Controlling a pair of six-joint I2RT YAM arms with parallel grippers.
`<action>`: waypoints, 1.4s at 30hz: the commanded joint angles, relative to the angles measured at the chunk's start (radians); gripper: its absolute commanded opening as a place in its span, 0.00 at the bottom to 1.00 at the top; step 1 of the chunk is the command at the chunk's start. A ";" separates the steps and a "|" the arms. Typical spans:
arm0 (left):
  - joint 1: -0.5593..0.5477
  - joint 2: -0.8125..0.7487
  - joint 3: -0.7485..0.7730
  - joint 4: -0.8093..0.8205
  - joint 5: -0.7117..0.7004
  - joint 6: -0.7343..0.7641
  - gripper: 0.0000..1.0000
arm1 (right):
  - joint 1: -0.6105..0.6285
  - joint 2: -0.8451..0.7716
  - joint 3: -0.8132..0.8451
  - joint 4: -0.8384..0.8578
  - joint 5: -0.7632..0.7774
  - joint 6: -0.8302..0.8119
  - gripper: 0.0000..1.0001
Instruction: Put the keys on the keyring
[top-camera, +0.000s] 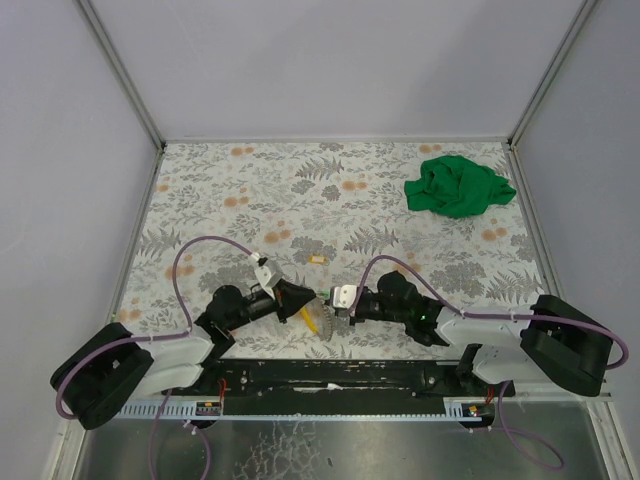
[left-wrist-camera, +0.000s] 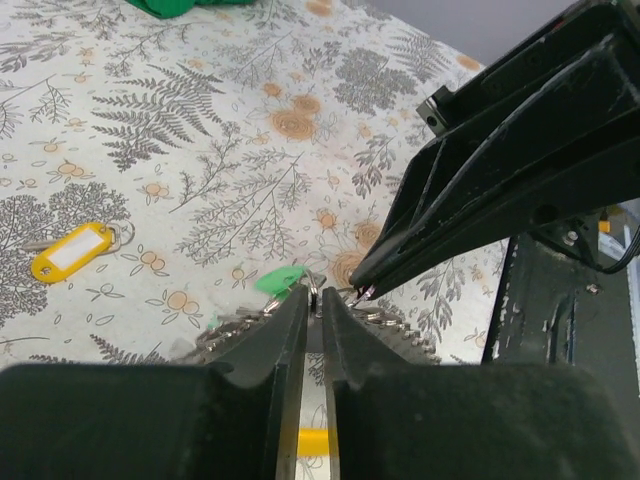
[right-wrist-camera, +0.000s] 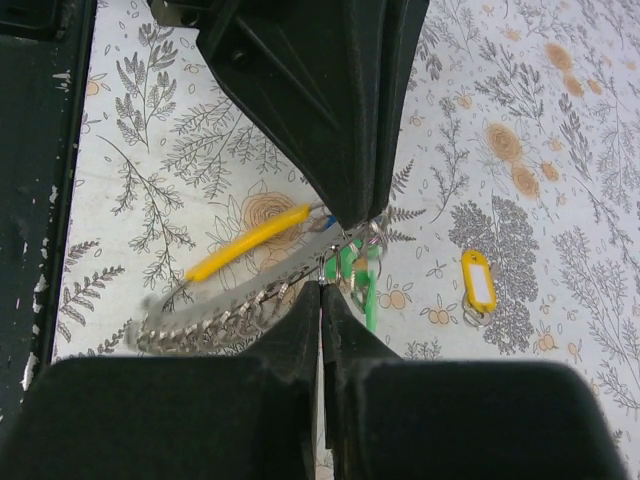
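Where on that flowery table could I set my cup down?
Bare: the far left and middle of the table, up to the green cloth; also the strip between that cloth and the right arm. Crowded: near centre, where the left gripper and right gripper meet at the keyring, yellow-tagged key just beyond.

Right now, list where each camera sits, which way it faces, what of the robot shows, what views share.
Top external: above and behind the bases, looking down on the floral table; left arm, right arm show.
Left wrist: on its arm, looks past the left end effector across the table; the right end effector enters.
Right wrist: the reverse, right end effector near, left beyond.
Shared: all three show the yellow-tagged key.
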 joint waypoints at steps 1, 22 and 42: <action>-0.008 -0.047 0.027 -0.002 -0.026 0.023 0.13 | 0.007 -0.054 0.058 -0.066 0.037 -0.045 0.00; -0.019 0.007 0.021 0.050 0.171 0.170 0.18 | 0.007 -0.064 0.094 -0.151 0.025 -0.093 0.00; -0.034 0.213 0.110 0.111 0.218 0.308 0.19 | 0.007 -0.064 0.081 -0.131 -0.007 -0.089 0.00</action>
